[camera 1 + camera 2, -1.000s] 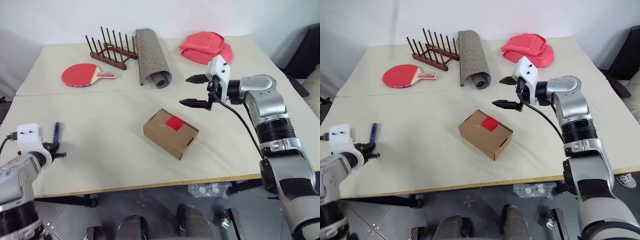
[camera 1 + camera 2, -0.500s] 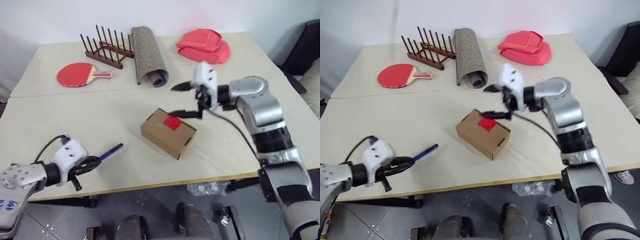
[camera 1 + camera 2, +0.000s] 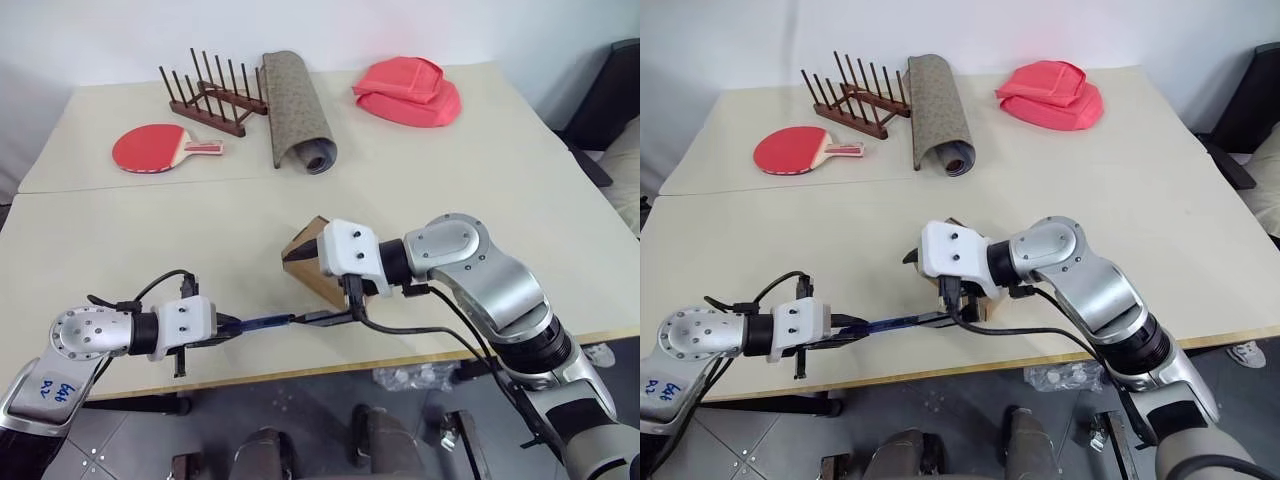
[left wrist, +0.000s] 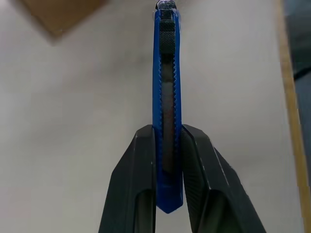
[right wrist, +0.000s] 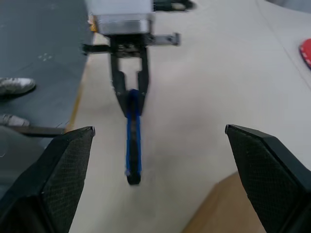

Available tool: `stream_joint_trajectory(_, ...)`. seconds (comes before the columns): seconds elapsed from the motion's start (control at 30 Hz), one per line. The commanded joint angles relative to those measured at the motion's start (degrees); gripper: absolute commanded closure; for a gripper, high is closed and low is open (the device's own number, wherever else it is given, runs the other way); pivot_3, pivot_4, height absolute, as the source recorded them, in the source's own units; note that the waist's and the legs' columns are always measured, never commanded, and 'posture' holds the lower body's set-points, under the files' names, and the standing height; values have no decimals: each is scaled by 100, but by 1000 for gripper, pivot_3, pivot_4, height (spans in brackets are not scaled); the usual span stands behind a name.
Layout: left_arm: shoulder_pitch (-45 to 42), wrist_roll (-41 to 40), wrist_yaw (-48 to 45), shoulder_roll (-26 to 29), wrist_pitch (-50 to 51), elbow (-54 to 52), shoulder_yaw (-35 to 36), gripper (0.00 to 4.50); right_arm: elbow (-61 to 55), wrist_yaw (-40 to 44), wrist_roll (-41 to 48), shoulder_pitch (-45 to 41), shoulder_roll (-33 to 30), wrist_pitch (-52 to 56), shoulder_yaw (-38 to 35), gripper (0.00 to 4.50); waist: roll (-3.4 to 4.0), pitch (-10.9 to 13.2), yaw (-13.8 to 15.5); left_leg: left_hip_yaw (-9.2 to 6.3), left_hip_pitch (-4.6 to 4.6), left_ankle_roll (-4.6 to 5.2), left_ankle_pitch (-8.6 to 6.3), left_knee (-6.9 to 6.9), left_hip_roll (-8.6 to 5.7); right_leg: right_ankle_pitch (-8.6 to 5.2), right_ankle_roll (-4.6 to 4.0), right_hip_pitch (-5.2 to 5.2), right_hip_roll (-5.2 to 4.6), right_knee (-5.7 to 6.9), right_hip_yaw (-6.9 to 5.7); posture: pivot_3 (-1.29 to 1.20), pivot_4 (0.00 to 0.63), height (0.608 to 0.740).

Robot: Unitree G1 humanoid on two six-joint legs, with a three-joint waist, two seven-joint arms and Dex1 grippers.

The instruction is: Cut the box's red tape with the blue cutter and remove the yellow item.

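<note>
The box (image 3: pixel 305 262) lies off to one side of the cutter's long axis. The cutter is clamped by the left gripper (image 4: pixel 168 145). The right gripper (image 5: pixel 158 145), spread wide and empty, is held nearer the box.

A plain test room around me, two pale tables (image 3: pixel 480 170) pushed together against a bare white wall (image 3: pixel 330 30), unrelated props laid out, paddle (image 3: pixel 150 149), rack (image 3: pixel 205 95), rolled mat (image 3: pixel 295 110), grey tile floor (image 3: pixel 300 410)
</note>
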Motion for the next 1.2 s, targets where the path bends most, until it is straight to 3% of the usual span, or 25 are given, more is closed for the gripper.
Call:
stream_joint_trajectory(0.03, -175, 272, -293, 92, -585, 397, -273, 4082, -156, -158, -72, -89, 27, 76, 227, 0, -1, 0, -6, 30, 1, 0, 0, 0, 1, 0, 0, 0, 3, 1, -2, 0, 150, 740)
stream_joint_trajectory(0.27, -286, 833, -182, 144, -269, 590, -630, 4082, 154, -177, -438, -216, 1, -75, 732, 0, -5, -2, 9, 46, 11, 1, 0, 2, 2, 0, -1, 5, 1, 0, 2, 0, 150, 740)
stream_joint_trajectory(0.73, 410, 465, -294, 456, 149, 228, -239, 4082, 991, 69, -1207, -403, 163, -1231, 1420, 0, -7, -3, -140, 55, 23, -1, 1, 1, 13, -4, -8, 3, 8, 13, 8, 0, 150, 740)
stream_joint_trajectory(0.83, 471, 440, -304, 482, 246, 211, -206, 4090, 1147, 118, -1328, -394, 241, -1553, 1443, 582, -7, -3, -154, 59, 25, -2, 0, -2, 14, -5, -9, 3, 9, 13, 8, 0, 150, 740)
stream_joint_trajectory(1.2, 636, 423, -242, 449, 400, 58, -275, 4090, 1774, 297, -1810, -244, 508, -2612, 1697, 4461, -6, -4, -154, 66, 29, -4, 0, -1, 15, -5, -9, 2, 9, 13, 11, 0, 150, 740)
